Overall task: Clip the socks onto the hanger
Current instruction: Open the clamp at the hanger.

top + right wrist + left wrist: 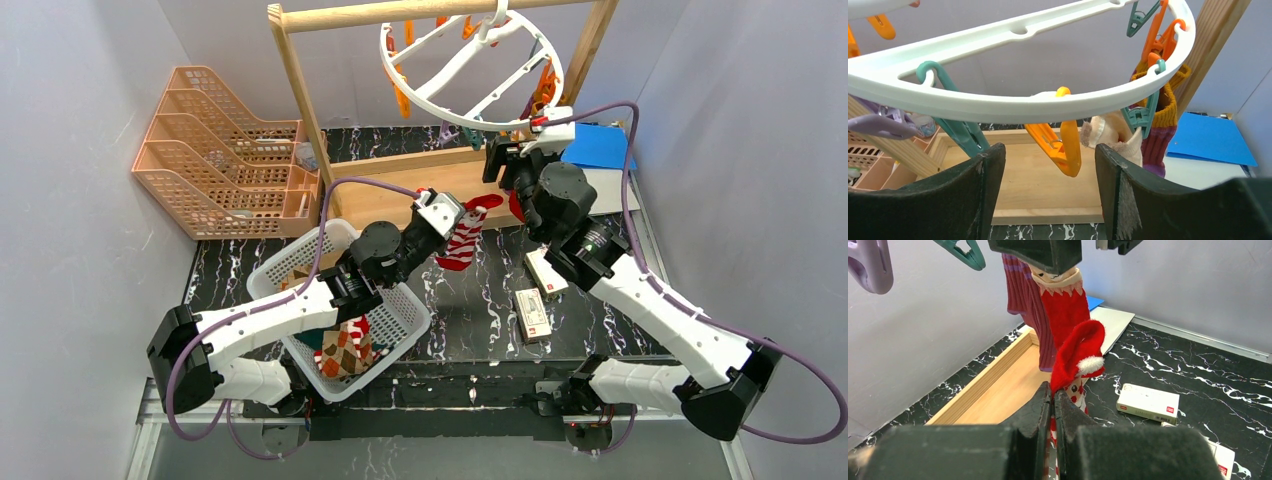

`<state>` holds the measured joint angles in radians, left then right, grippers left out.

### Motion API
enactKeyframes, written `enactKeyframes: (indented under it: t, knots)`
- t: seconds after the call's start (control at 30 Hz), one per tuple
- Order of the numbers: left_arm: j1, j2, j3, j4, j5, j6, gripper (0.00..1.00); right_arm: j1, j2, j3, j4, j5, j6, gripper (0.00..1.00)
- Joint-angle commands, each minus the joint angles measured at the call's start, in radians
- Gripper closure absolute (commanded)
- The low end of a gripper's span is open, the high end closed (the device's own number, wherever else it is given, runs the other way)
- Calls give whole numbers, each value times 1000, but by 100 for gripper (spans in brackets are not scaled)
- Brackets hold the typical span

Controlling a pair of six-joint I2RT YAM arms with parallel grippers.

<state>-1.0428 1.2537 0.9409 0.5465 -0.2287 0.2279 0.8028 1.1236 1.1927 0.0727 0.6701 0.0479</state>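
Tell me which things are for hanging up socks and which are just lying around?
For the job: white ring hanger, orange clip, red striped sock, argyle sock in the white basket.
Lying about: peach file trays, small boxes, blue folder.

No lettering, brand name or number can be read in any view. The white boxes point(532, 315) on the worktop point(475, 300), right of centre in the top view, carry small red marks, too small and blurred to read.
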Motion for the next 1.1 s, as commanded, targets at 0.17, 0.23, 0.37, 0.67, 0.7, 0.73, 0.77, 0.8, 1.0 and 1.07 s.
enactKeyframes:
  t: [0.17, 0.23, 0.37, 0.67, 0.7, 0.73, 0.77, 0.8, 1.0, 1.07]
  knots:
    - [1, -31, -7, 40, -29, 14, 100, 17, 48, 111, 60, 104, -6, 30]
    - [1, -33, -8, 39, -29, 17, 100, 18, 56, 119, 58, 106, -2, 31]
    - [1, -36, -13, 38, -31, 19, 100, 19, 69, 135, 43, 117, 4, 36]
    - [1, -31, -12, 43, -31, 22, 100, 19, 77, 162, 17, 119, 13, 51]
    - [1, -30, -11, 43, -29, 23, 100, 19, 77, 164, 16, 118, 13, 52]
    - [1, -30, -10, 43, -29, 24, 100, 19, 79, 165, 15, 118, 13, 53]
    - [1, -28, -9, 42, -29, 24, 100, 19, 79, 167, 13, 118, 13, 54]
    - [1, -28, -7, 43, -29, 25, 100, 19, 79, 168, 12, 118, 13, 56]
    - [1, -24, -1, 43, -28, 27, 100, 19, 75, 171, -2, 119, 15, 66]
    - [1, -19, 3, 42, -26, 27, 100, 18, 71, 172, -9, 117, 19, 71]
